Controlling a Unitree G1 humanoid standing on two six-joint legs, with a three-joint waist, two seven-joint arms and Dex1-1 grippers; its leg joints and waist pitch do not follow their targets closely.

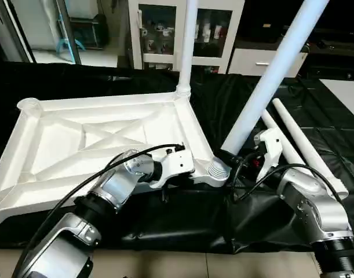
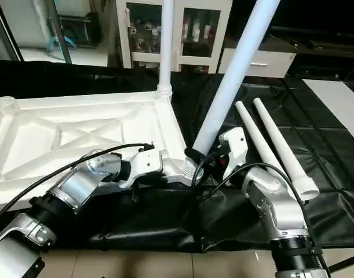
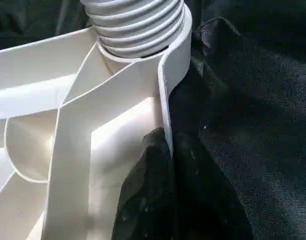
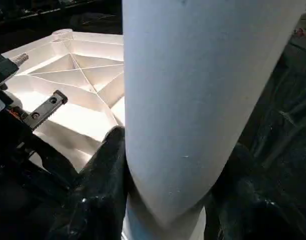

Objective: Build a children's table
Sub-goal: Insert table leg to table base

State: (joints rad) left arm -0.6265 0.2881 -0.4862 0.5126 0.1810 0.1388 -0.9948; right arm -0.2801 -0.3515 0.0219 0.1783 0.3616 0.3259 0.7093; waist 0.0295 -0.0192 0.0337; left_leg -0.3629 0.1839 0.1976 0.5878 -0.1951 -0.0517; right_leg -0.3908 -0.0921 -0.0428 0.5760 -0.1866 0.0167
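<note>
Two black rubbery fingers (image 3: 142, 200) of the left gripper (image 3: 170, 165) are pinched together on the thin near rim of the tabletop (image 1: 101, 142), one pad inside the wall, one outside, just short of the ribbed corner socket (image 3: 137, 25). That top is glossy white moulded plastic, lying underside up on the black cloth (image 1: 182, 223) to the gripper's left, smooth diagonal ribs crossing in an X, rounded sockets at its corners. Beyond the gripper, at the far corner, one leg (image 1: 188, 40) stands upright in its socket, a plain matte white tube with a threaded collar at the base. Just to the gripper's right, a second leg (image 1: 269, 75) leans out of the near socket, tilted away to the right. Over to the right gripper (image 4: 163, 190) now: its two dark fingers sit on either side of that leaning tube low down, clamped on it right above the ringed socket. Further right of it, two spare legs (image 1: 304, 145) lie side by side on the wrinkled cloth, tapered, flared at the near ends. No readable lettering anywhere.
</note>
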